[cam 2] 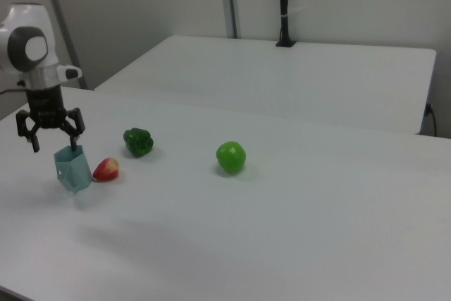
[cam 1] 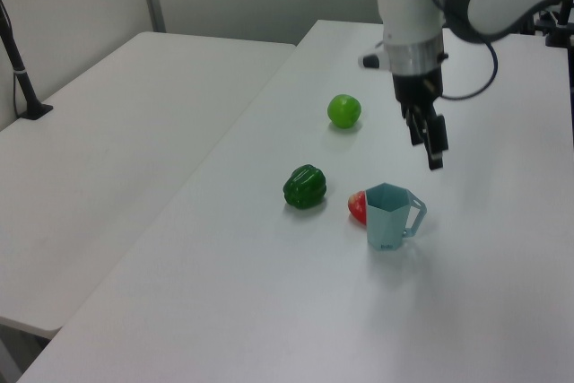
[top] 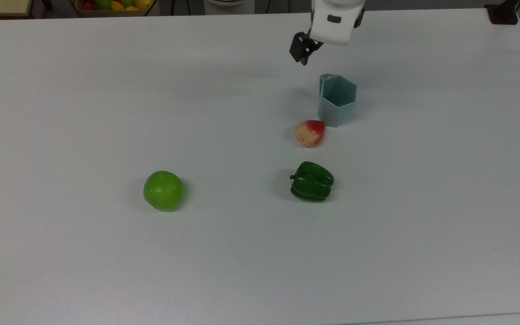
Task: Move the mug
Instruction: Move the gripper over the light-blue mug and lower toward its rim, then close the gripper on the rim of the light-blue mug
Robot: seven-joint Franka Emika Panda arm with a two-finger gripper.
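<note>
The black two-finger claw (cam 2: 50, 140), spread wide and empty, hovers above the pale blue-teal faceted plastic mug (top: 336, 100), upright on the white counter (top: 106, 113) beside a red-and-cream fruit (top: 309, 132) (approach stage); next, seemingly, a descent onto its rim.

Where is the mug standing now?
In the top view, the mug stands upright on the table's upper right part, just above the red-yellow fruit, with the gripper above it.
</note>
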